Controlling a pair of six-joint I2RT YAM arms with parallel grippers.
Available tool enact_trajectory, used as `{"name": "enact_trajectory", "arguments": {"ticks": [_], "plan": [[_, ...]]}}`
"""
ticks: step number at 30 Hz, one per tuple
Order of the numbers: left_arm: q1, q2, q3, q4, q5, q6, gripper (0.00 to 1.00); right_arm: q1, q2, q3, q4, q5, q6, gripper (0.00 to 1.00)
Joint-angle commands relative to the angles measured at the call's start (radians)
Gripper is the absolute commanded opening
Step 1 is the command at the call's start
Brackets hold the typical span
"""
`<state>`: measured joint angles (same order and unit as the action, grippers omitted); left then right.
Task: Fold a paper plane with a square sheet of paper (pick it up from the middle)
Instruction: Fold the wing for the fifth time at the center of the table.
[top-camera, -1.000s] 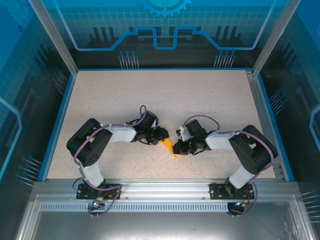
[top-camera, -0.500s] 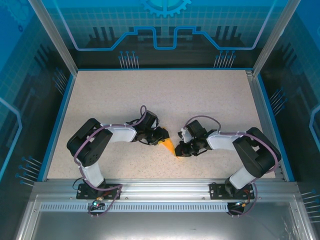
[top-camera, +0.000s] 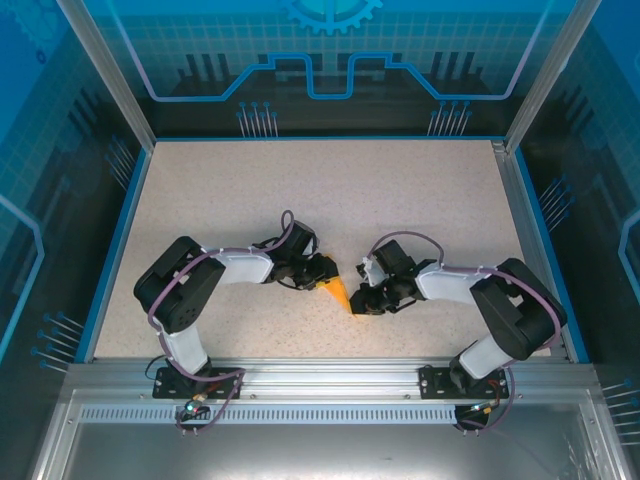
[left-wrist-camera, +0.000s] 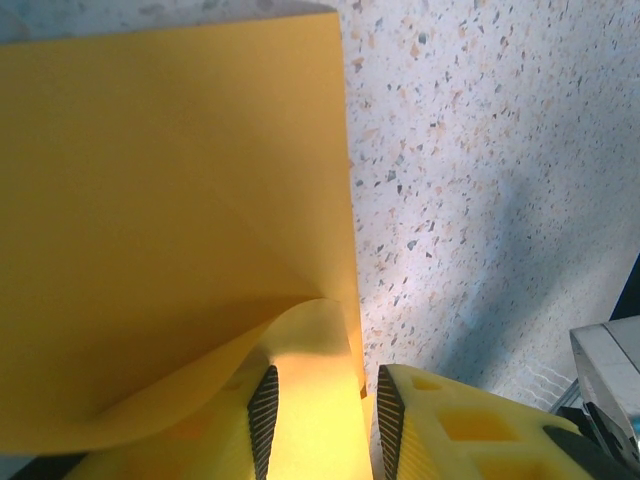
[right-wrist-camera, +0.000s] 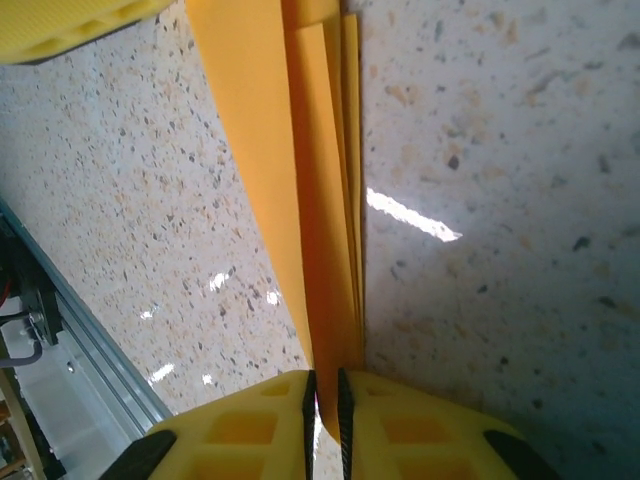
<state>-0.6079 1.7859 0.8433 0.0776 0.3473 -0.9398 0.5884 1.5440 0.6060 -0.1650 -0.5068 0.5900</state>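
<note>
Speckled table (top-camera: 330, 200): paper plane (right-wrist-camera: 320, 200) shows stacked layers in right wrist view.

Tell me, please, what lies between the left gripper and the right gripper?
The folded orange paper lies between the left gripper and the right gripper, as the top view shows.

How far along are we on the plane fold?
Done: the orange paper is already folded into a narrow strip of several stacked layers. In hand: the right gripper brackets its narrow end, pads a sliver apart, grip unclear. The left gripper straddles a curled flap at the other end. Left: it doesn't yet read as a finished dart with a centre ridge, so more folds likely remain.
</note>
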Motion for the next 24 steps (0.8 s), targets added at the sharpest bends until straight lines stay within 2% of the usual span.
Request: {"name": "enact_trajectory", "arguments": {"ticks": [1, 7, 15, 17, 24], "plan": [[0.011, 0.031, 0.015, -0.062, -0.049, 0.025, 0.37, 0.005, -0.01, -0.002, -0.07, 0.011, -0.035, 0.17], [0.011, 0.03, 0.019, -0.064, -0.047, 0.023, 0.37, 0.005, 0.035, -0.003, -0.078, 0.036, -0.036, 0.15], [0.01, 0.033, 0.021, -0.07, -0.048, 0.025, 0.37, 0.005, 0.086, -0.005, -0.134, 0.107, 0.001, 0.04], [0.01, 0.032, 0.022, -0.07, -0.046, 0.024, 0.37, 0.005, 0.08, -0.003, -0.131, 0.091, 0.003, 0.01], [0.012, 0.032, 0.022, -0.08, -0.053, 0.026, 0.37, 0.0, -0.069, 0.038, -0.216, 0.099, -0.005, 0.11]]}}
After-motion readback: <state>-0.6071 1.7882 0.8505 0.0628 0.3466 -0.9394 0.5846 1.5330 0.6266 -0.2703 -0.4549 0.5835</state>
